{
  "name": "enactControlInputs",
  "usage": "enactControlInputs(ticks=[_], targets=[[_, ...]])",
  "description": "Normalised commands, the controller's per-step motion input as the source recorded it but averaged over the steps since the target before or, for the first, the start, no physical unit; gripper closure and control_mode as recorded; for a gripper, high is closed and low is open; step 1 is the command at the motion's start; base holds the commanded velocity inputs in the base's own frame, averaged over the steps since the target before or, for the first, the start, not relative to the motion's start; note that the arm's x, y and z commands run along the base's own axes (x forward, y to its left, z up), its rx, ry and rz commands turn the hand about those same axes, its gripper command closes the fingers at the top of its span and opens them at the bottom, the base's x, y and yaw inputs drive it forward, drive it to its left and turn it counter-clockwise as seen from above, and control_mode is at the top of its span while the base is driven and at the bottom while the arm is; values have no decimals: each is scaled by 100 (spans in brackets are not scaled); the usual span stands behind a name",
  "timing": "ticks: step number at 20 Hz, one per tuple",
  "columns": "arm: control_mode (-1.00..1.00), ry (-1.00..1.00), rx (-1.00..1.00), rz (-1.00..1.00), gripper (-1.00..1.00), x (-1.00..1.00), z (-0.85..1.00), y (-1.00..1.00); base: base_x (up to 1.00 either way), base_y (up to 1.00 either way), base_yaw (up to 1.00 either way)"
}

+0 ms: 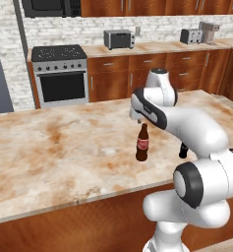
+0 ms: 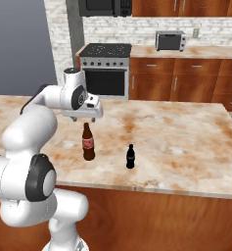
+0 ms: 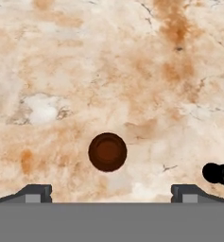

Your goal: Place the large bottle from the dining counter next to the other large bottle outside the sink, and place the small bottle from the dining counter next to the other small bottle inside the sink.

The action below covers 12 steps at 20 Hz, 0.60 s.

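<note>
1. Nearest the hand camera, the pincer (image 3: 108, 194) stood spread as wide as it goes, its two dark fingertips (image 3: 35, 193) far apart at the bottom edge, gripping nothing and touching nothing.
2. Straight below the gap between them lay the large bottle (image 3: 107, 151), seen from above as a dark-brown round, upright on the dining counter (image 3: 61, 71).
3. Off to the right of the pincer, beyond the right fingertip, the small bottle (image 3: 217, 173) showed as a black shape cut by the frame edge.
4. The left base view gave the large bottle (image 1: 142, 143) its full height with a red label, the hand hanging just over its neck; the arm hid only the top of the small bottle (image 1: 183, 150).
5. The right base view showed the pincer (image 2: 83, 119) just above the large bottle (image 2: 88, 142) with a gap between, and the small bottle (image 2: 130, 157) whole, standing near it on the marble of the dining counter (image 2: 186, 132).
</note>
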Motion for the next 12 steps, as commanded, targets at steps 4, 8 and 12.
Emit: enactControlInputs(ticks=[4, 8, 12], targets=[[-100, 0, 0, 0, -100, 5, -9, 0, 0, 0, 0], [-100, 7, 0, 0, -100, 35, 5, 0, 0, 0, 0], [-100, 10, 0, 0, -100, 25, 0, 0, 0, 0, 0]])
